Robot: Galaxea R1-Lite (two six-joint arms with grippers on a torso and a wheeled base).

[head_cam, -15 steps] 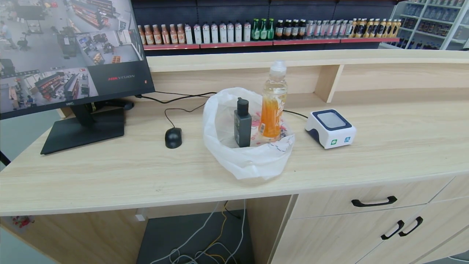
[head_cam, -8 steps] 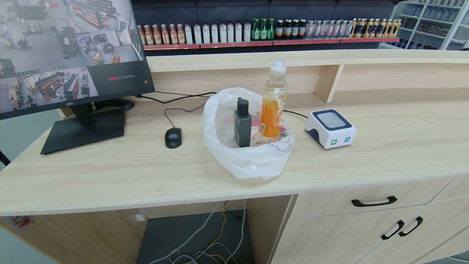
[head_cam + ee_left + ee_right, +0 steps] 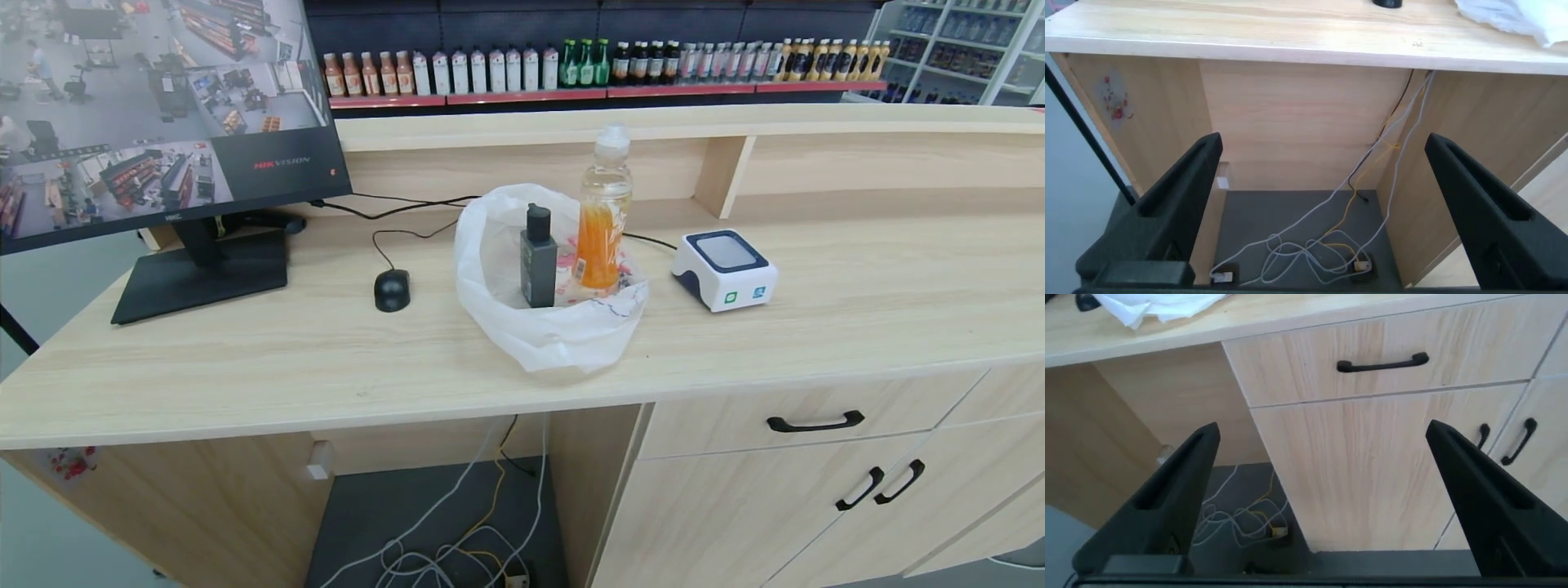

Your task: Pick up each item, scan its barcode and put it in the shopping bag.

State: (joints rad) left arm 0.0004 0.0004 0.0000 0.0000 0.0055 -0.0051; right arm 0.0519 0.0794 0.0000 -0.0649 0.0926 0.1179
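white plastic shopping bag (image 3: 555, 331) sits open mid counter (image 3: 245, 359), rim rolled down. two items stand upright inside it: a dark grey pump bottle (image 3: 538, 265) on the left, and an orange drink bottle (image 3: 602, 216) with a white cap on the right, just beside it. cannot tell if the two touch. barcode scanner (image 3: 723, 269), white with a dark blue top, is on the counter just right of the bag, window facing up, its cable running behind the bag. black mouse (image 3: 392, 290) is left of the bag and apart from it, monitor (image 3: 155, 122) on its stand at the far left.

left gripper (image 3: 1331, 212) is just above countertop height, in front of the edge, facing the open knee space under the counter where loose cables (image 3: 1315, 245) lie on the floor. jaws spread wide, not gripping. right gripper (image 3: 1331, 506) is also just above countertop height, facing the drawer front with its black drawer handle (image 3: 1382, 363). jaws spread wide, not gripping. both grippers are well apart from the bag and the scanner
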